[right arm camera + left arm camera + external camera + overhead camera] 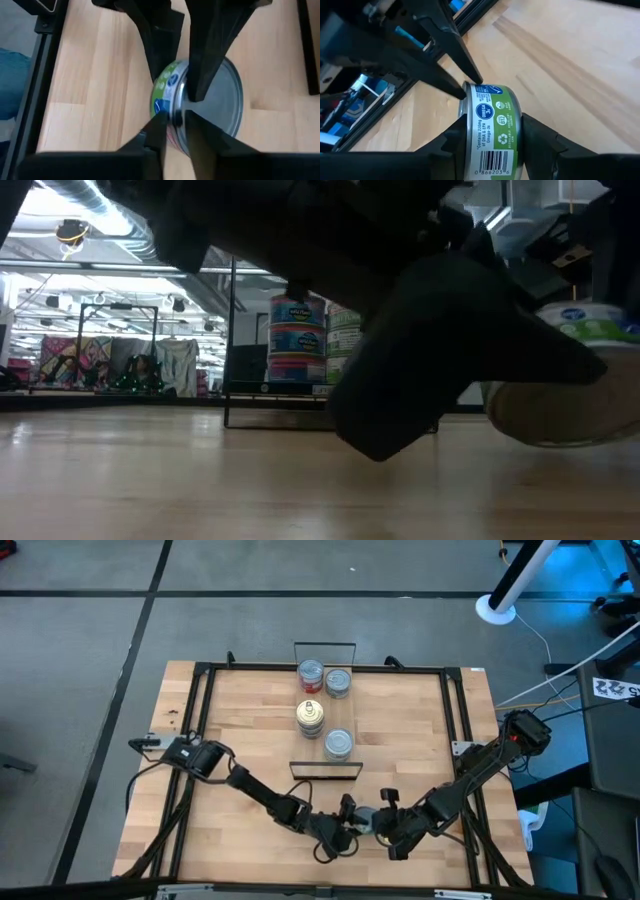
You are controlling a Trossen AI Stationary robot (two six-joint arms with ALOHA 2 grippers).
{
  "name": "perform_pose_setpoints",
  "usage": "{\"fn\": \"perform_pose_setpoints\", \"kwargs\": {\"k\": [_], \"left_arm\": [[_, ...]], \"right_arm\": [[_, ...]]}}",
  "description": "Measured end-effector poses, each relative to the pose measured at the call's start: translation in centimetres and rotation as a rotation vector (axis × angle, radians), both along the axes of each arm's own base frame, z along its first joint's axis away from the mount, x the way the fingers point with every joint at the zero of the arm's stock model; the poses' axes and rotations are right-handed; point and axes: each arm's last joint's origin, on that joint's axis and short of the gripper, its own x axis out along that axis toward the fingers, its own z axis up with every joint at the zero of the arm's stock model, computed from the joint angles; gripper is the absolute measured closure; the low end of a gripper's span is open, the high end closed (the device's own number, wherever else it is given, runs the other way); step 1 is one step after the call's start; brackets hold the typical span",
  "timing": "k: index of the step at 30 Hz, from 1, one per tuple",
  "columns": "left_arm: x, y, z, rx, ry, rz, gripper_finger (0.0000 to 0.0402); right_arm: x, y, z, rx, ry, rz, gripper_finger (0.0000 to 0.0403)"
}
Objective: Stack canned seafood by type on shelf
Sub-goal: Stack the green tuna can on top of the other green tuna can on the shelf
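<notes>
High view is showing both arms meeting near the table's (250, 730) 6 o'clock edge, with a green-label tin (492, 125) caught between them. That tin is sitting well apart from the shelf (341, 712), at about 6 o'clock from it.

Left wrist view: the left gripper (492, 139) is squeezing the tin by its two flat faces, one finger on each, so the tin is standing on edge with the barcode facing the camera. The right gripper (174, 127) is coming in from the opposite side, and its jaws are standing nearly together, pinching just the tin's thin rim.

Up on the shelf, two silver-topped tins (324, 677) are sitting side by side at the 12 o'clock end. A small stack with a gold top (311, 717) is sitting around the middle, and one more silver tin (339, 744) is sitting toward the 6 o'clock end.

Low view is mostly getting blocked by dark arm parts.
</notes>
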Motion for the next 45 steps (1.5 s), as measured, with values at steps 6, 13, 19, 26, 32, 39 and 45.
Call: {"fn": "perform_pose_setpoints", "kwargs": {"k": [6,13,19,26,32,39,45], "left_arm": [[-0.4,-0.9,0.6,-0.057,-0.023,-0.003,0.0266],[-1.2,-2.5,3.3,-0.091,-0.101,-0.02,0.0265],[-2.5,-3.0,7.9,0.039,-0.187,0.02,0.0261],[-4.2,-2.4,14.2,0.094,-0.293,0.034,0.0259],[-6.3,-0.5,19.4,0.185,-0.331,0.148,0.0256],[-8.4,3.3,22.7,0.239,-0.216,0.234,0.0255],[-8.2,7.4,22.3,0.261,-0.077,0.325,0.0254]], "right_arm": [[0.1,0.5,1.4,0.043,0.064,0.056,0.0269],[0.1,0.4,6.0,-0.075,0.142,0.109,0.024],[0.0,-0.2,10.2,-0.216,0.103,0.091,0.0242],[-0.4,-0.9,14.4,-0.337,0.043,0.099,0.0242],[-1.2,-1.9,17.0,-0.43,-0.013,0.106,0.0242],[-2.7,-4.2,19.0,-0.506,-0.066,0.093,0.0242],[-2.3,-7.3,20.2,-0.504,-0.085,0.022,0.0242]]}}
